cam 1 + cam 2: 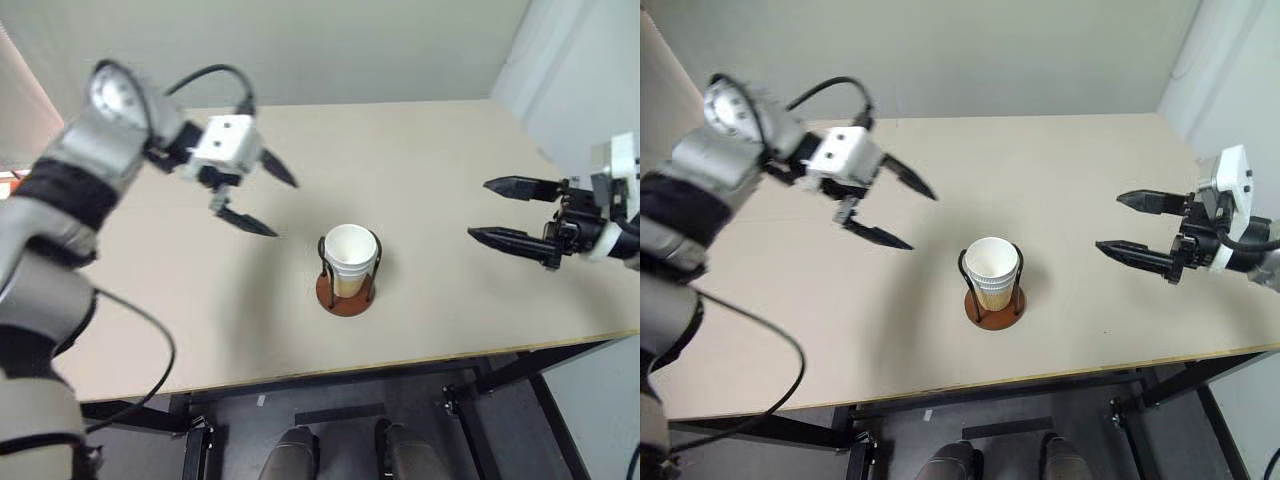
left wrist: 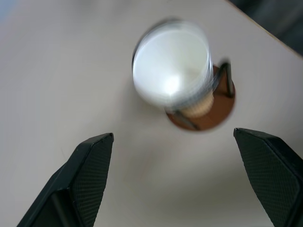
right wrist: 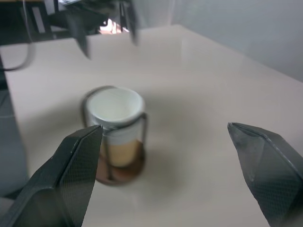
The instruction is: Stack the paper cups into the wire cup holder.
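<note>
Two pincers are seen above the beige surface (image 1: pixel 420 190), both with fingers spread wide and nothing gripped. The paper cups (image 1: pixel 350 258) are nested in one stack inside the wire cup holder (image 1: pixel 345 292), which stands upright near the middle of the surface. The left pincer (image 1: pixel 258 195) is held up beside the stack, apart from it; the right pincer (image 1: pixel 500 212) is pointed toward it from the other side, well apart.

Grey-and-black arm segments, white wrist blocks, looping black cables, tapered black end effector fingers (image 1: pixel 247 223)
</note>
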### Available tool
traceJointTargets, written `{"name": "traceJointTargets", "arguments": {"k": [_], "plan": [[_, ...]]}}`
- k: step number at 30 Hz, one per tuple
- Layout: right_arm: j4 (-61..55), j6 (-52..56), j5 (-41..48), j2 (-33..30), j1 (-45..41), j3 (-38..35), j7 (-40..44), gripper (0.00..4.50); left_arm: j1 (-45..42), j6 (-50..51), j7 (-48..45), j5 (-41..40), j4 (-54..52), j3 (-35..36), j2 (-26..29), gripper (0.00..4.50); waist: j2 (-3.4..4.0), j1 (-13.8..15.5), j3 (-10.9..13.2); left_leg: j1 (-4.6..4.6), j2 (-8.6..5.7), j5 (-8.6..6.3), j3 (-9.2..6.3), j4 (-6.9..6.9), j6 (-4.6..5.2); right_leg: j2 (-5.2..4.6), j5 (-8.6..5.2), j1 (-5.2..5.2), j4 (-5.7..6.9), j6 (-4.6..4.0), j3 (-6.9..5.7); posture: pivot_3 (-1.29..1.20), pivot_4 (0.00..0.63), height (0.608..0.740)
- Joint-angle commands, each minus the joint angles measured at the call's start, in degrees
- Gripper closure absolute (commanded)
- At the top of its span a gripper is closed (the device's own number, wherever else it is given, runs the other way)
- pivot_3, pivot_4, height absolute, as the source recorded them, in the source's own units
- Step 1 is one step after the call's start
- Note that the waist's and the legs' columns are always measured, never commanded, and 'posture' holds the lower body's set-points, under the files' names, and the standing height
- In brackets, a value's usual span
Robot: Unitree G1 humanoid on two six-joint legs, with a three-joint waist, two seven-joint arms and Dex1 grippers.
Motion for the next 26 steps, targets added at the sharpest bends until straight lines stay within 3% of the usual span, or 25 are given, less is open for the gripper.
{"name": "traceJointTargets", "arguments": {"k": [1, 2, 5, 8, 15, 20, 26], "plan": [[5.6, -3.8, -4.1, 0.9, -5.6, 3.4, 4.7, 0.00, 7.7, 11.1, 1.5, -2.2, -8.4, 13.6, 6.5, 0.04, 0.02, 0.0, 0.0, 0.01, 0.03, 0.00, -0.02, -0.02, 0.00, 0.00, -0.03, -0.03, 0.00, -0.08, 0.03, 0.00, 0.150, 0.740], [7.2, -4.2, -5.1, 1.2, -6.7, 4.2, 5.5, 0.00, 10.4, 14.0, 2.5, -2.7, -11.1, 16.8, 7.8, 0.04, -0.01, 0.1, 0.0, -0.01, 0.03, 0.01, -0.08, -0.01, -0.03, -0.02, -0.12, -0.10, 0.14, -0.22, 0.08, 0.00, 0.150, 0.740], [13.1, -5.1, -9.2, 4.3, -12.1, 9.1, 7.0, 0.00, 24.0, 28.2, 12.3, -14.6, -21.8, 32.7, 13.8, 0.04, -0.02, 0.4, 0.0, -0.02, -0.04, 0.02, -0.29, -0.05, -0.08, -0.10, -0.41, -0.09, 0.32, -0.69, 0.03, 0.00, 0.150, 0.740], [16.0, -6.3, -11.0, 6.5, -14.7, 11.0, 9.5, 0.00, 38.0, 31.9, 18.6, -16.2, -28.8, 44.9, 16.3, 0.04, -0.02, 0.6, 0.0, 0.03, -0.06, 0.06, -0.31, -0.10, -0.18, -0.11, -0.62, -0.16, 0.57, -1.04, -0.01, 0.00, 0.150, 0.740], [28.1, -9.7, -17.6, 12.5, -21.7, 14.4, 10.4, 0.00, 70.1, 42.3, 29.9, -15.4, -48.8, 74.9, 12.9, 0.04, -0.13, -0.2, 0.0, 0.80, -0.02, 0.28, -0.23, -0.83, -0.56, -0.19, -0.90, 0.06, 0.98, -1.76, 0.03, 0.00, 0.150, 0.740], [34.5, -12.7, -21.6, 13.7, -25.2, 15.9, 14.1, 0.00, 75.4, 46.7, 33.0, -15.1, -53.8, 82.0, 9.3, 0.04, -0.13, -0.2, 0.0, 1.14, 0.04, 0.13, -0.40, -1.00, -0.32, -0.18, -1.10, -0.02, 1.74, -2.19, -0.05, 0.00, 0.150, 0.740], [42.7, -15.2, -26.0, 12.6, -30.6, 16.6, 17.7, 0.00, 73.4, 48.3, 33.3, -15.3, -55.1, 80.8, 6.1, 0.04, -0.14, -0.4, 0.0, 1.56, 0.04, 0.74, -0.50, -1.91, -0.78, -0.17, -0.76, -0.01, 1.71, -2.77, 0.00, 0.00, 0.150, 0.740]]}}
